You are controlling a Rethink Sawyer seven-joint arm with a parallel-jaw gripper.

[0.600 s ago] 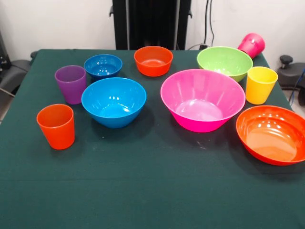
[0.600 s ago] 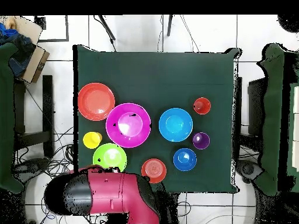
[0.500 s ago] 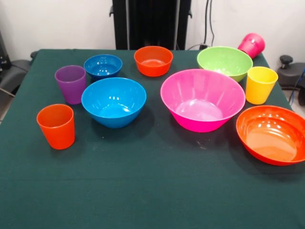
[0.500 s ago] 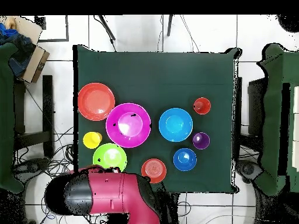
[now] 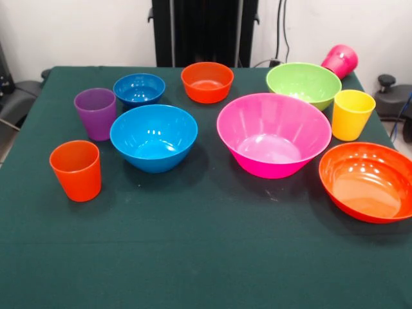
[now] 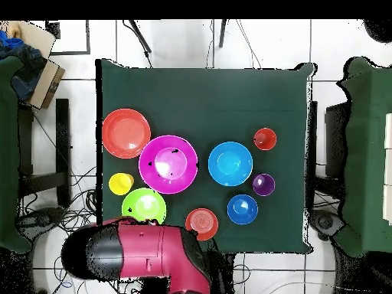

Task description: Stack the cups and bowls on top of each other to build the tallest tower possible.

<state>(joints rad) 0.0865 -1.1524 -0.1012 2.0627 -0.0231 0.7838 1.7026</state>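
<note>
The arm (image 6: pixel 145 256) sits folded at the bottom of the overhead frame with the magenta cup (image 5: pixel 340 60) beside its end — whether the gripper clasps it I cannot tell. Nothing is stacked: glossy tapered cups and round bowls stand apart on the green cloth (image 5: pixel 206 257), the pink bowl (image 5: pixel 273 134) at centre (likely the base), lime bowl (image 6: pixel 144 205) nearest the arm.

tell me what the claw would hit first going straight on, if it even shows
The claw shows in neither view, so its line cannot be read. Only the arm shows, closest to the green bowl and the small orange bowl.
</note>
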